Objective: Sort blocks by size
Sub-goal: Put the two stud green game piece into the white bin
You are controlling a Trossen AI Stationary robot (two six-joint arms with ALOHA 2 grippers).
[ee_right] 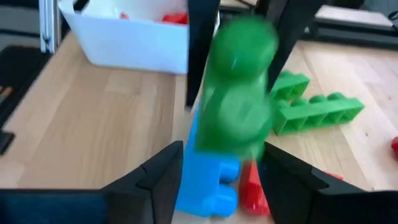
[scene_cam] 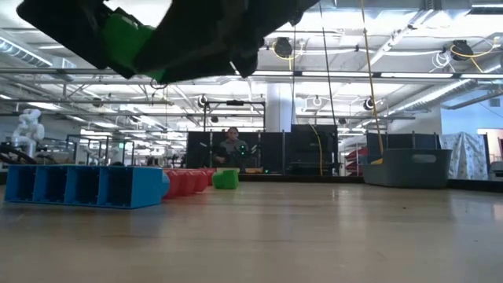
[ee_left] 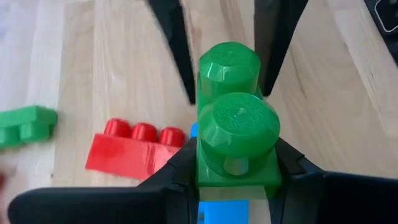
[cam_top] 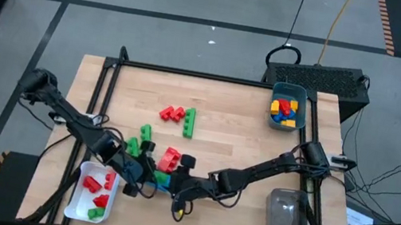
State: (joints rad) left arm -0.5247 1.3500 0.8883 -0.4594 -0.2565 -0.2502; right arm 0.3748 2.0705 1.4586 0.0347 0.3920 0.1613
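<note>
- Left end effector [ee_left: 230, 180] is clamped on a two-stud green brick [ee_left: 233, 134], which is seen between its dark fingers [ee_left: 177, 171] in the left wrist view; in the low view the same brick [scene_cam: 126, 39] is held up clear of the worktop [cam_top: 217, 212].
- Right end effector [ee_right: 217, 168] is met nose to nose with the left one near the front edge of the worktop; its fingers [ee_right: 158, 171] are spread on either side of the green brick [ee_right: 239, 93] without a visible grip on it.
- A blue brick [ee_right: 208, 180] is seen directly under the green one, with a red brick [ee_right: 252, 183] just beside it.
- A white bin [cam_top: 91, 192] is placed at the front left corner, with red and green blocks inside it.
- A clear bin [cam_top: 285, 215] is set at the front right edge.
- A red three-stud brick [ee_left: 134, 149] and a small green brick [ee_left: 25, 124] are lying on the wood near the left end effector.
- Towards mid-worktop, a red block [cam_top: 170, 158] and green blocks [cam_top: 145, 132] are scattered just beyond the two end effectors.
- Farther back, a row of red blocks [cam_top: 171, 113] is touched at its end by a long green bar [cam_top: 189, 122].
- A teal bin [cam_top: 288, 106] is found at the far right corner, filled with blue, yellow and red blocks.
- A seated person [scene_cam: 232, 145] is seen in the room well beyond the worktop.
</note>
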